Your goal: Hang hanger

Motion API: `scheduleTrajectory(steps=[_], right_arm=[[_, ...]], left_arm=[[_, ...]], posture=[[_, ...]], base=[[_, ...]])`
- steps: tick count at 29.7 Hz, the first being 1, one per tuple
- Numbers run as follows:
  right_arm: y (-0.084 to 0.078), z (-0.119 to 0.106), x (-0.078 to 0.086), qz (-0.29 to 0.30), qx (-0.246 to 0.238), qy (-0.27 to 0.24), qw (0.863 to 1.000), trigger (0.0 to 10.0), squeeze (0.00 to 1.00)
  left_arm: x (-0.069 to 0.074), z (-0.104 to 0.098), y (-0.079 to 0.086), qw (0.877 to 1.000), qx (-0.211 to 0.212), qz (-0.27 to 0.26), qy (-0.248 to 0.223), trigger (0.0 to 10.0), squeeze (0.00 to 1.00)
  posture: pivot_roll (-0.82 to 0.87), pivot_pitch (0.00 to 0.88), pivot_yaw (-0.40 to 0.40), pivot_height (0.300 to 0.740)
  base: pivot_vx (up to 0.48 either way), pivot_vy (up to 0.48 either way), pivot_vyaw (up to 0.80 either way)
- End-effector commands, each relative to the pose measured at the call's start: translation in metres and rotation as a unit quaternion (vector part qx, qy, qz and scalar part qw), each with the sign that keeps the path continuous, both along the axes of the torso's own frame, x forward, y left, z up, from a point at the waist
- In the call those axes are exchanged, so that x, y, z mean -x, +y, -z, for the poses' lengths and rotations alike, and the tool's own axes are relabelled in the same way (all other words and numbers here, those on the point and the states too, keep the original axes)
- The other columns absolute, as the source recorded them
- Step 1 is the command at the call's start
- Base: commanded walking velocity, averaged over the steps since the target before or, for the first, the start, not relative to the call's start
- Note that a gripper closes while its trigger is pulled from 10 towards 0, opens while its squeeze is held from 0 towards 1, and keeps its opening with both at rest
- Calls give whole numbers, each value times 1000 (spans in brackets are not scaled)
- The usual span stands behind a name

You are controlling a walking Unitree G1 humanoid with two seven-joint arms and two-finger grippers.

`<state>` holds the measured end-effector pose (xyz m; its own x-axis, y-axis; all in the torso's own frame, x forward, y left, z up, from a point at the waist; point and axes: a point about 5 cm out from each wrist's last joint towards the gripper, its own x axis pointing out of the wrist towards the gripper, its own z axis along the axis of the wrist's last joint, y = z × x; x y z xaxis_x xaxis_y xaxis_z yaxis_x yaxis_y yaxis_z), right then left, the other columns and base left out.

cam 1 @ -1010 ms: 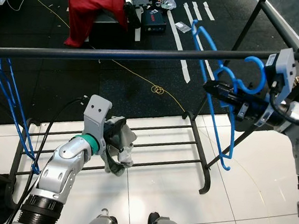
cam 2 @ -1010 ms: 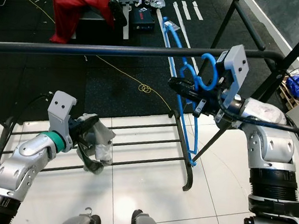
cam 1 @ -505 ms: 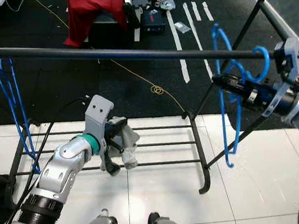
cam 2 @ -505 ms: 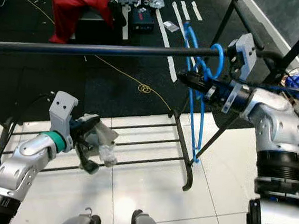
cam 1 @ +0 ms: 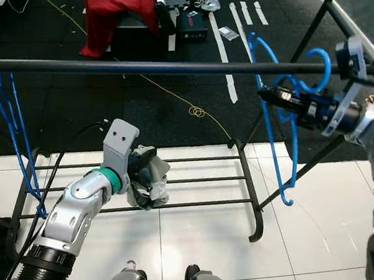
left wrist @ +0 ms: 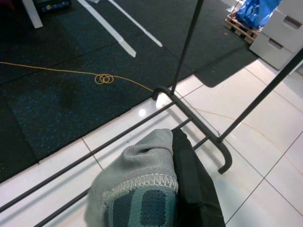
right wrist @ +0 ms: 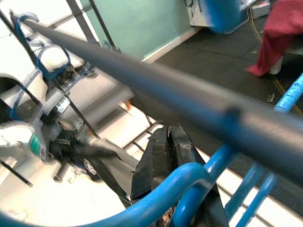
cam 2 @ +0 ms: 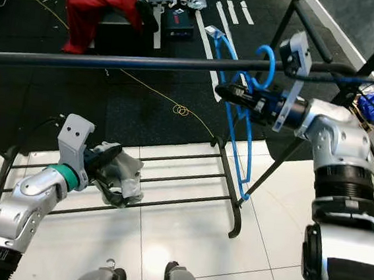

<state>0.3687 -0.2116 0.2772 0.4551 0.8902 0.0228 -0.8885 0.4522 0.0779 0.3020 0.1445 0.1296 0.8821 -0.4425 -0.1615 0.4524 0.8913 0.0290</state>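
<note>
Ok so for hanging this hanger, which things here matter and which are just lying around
Part of the job:
- blue hanger, held by the right gripper
- black rail it hangs on

Just lying about:
- grey cloth in the left gripper
- other blue hangers at the rail's left end
- red garment
- yellow cable
- white tape strips

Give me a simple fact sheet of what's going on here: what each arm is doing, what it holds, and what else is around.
Right gripper: shut on the blue hanger, held up at the black rail
Hanger hook: arched over the rail
Left gripper: low by the rack's bottom bars, shut on a grey cloth
Other hangers: blue, at the rail's left end
Background: red garment, yellow cable on dark floor
</note>
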Motion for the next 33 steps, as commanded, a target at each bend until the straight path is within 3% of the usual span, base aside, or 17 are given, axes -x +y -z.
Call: scheduleTrajectory(steps=[1,16,27,28,29,30,31,32,33], right_arm=[[-1,1,-2,2,-24,12,1000,0,0],[-7,11,-17,80,-60,60,993,0,0],[-8,15,-18,87,-58,67,992,0,0],[-8,16,-18,86,-50,66,993,3765,0],[-8,16,-18,86,-50,66,993,3765,0],[-9,17,-18,86,-42,64,993,10000,573],[-9,17,-18,86,-42,64,993,10000,573],[-9,17,-18,85,-37,62,994,10000,1000],[-9,17,-18,85,-37,62,994,10000,1000]], left_arm=[[4,4,3,1000,-5,-2,11,10000,0],[7,3,5,1000,-9,2,17,10000,0],[7,4,4,1000,-9,5,19,10000,0],[7,4,3,1000,-10,6,19,10000,0],[7,4,3,1000,-10,6,19,10000,0],[6,3,3,1000,-9,7,19,10000,0],[6,3,3,1000,-9,7,19,10000,0],[6,3,2,1000,-9,7,18,10000,0],[6,3,2,1000,-9,7,18,10000,0]], posture=[[-24,147,34,740],[-7,160,38,740],[-10,161,44,740],[-12,160,45,740],[-12,160,45,740],[-13,160,46,740],[-13,160,46,740],[-13,159,46,740],[-13,159,46,740]], base=[[0,0,0],[0,0,0],[0,0,0],[0,0,0],[0,0,0],[0,0,0],[0,0,0],[0,0,0],[0,0,0]])
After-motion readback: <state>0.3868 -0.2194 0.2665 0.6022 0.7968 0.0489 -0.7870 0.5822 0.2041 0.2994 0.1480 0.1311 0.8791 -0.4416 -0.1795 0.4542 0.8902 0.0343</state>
